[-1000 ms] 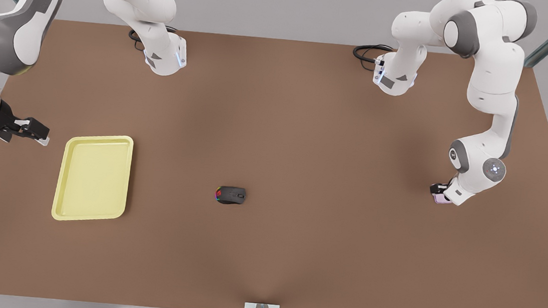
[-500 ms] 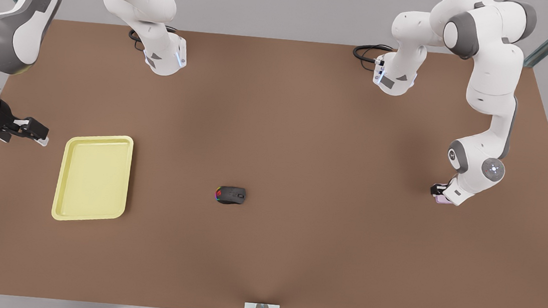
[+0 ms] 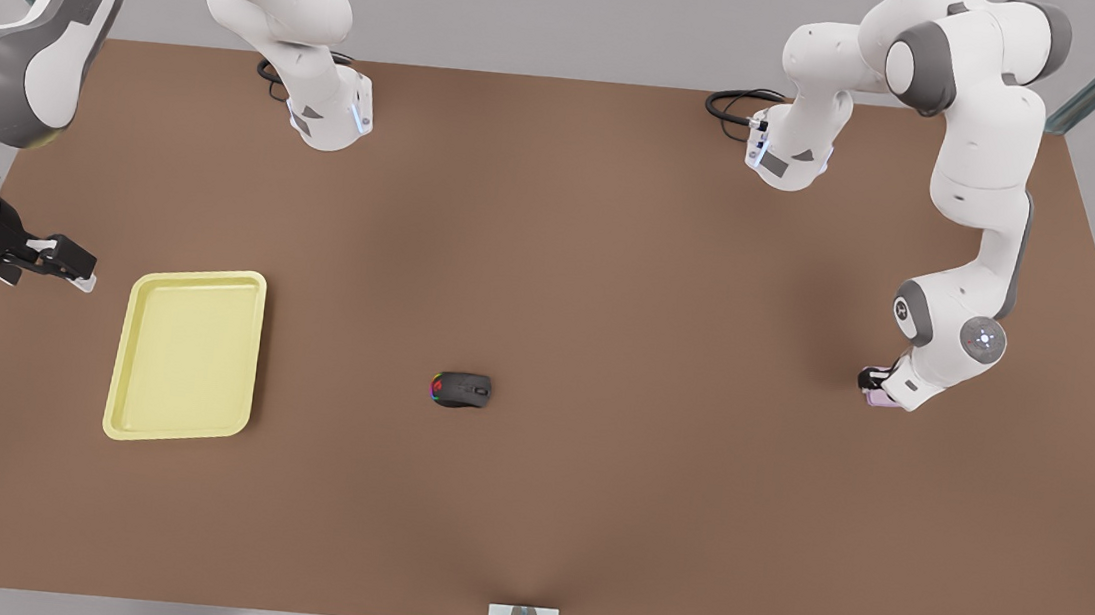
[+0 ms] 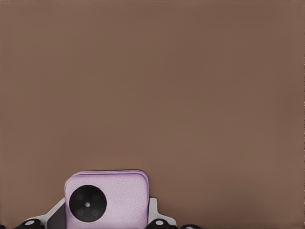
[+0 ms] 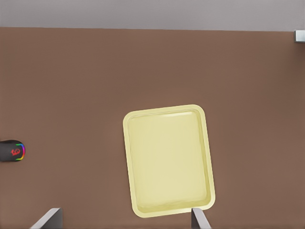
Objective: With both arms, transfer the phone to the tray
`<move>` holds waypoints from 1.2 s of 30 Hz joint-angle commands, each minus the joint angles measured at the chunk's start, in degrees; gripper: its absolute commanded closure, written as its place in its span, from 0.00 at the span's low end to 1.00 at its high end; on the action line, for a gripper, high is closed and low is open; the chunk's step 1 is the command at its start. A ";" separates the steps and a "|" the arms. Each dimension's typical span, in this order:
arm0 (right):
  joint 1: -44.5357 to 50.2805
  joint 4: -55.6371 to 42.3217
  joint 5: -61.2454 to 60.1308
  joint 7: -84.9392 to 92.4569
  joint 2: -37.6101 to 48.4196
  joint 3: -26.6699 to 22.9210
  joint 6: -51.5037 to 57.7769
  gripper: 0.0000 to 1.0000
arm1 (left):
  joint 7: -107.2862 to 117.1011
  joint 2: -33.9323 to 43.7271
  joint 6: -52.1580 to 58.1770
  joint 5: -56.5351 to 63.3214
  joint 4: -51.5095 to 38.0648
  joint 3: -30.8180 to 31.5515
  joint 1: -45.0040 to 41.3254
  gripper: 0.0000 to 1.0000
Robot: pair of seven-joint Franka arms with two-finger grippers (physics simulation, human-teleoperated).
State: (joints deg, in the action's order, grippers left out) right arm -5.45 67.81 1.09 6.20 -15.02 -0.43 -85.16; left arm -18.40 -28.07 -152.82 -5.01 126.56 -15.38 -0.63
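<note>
Two arms, one brown table. Left gripper: at the front view's right, down at the phone, fingers set against the phone's two sides, clasping it; whether the phone is lifted off the table cannot be told. Phone: pale pink slab with a black round circle on its face, well apart from the tray. Right gripper: at the front view's left, just beside the tray's far left corner, fingers spread and holding nothing, waiting. Tray: pale yellow, rimmed, flat on the table at the front view's left. Black mouse: rainbow-lit, lying between tray and phone, nearer the tray.
</note>
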 commanded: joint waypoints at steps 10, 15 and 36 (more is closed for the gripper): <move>0.00 -0.05 -0.04 0.04 0.08 -0.01 -0.01 0.00 | 8.90 5.92 12.63 -1.41 -3.51 3.60 -6.22 0.25; 0.00 -0.05 -0.04 0.04 0.08 -0.01 -0.01 0.00 | 41.85 6.71 23.00 -1.41 -11.68 3.60 -28.63 0.25; -0.44 -0.13 -0.04 0.04 0.17 -0.09 0.08 0.00 | 80.36 -24.84 28.19 0.08 -54.05 15.55 -43.49 0.25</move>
State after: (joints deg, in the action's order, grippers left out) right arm -5.66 67.71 1.09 6.23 -14.98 -0.54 -85.16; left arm 38.15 -52.81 -125.03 -4.92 72.54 0.23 -44.07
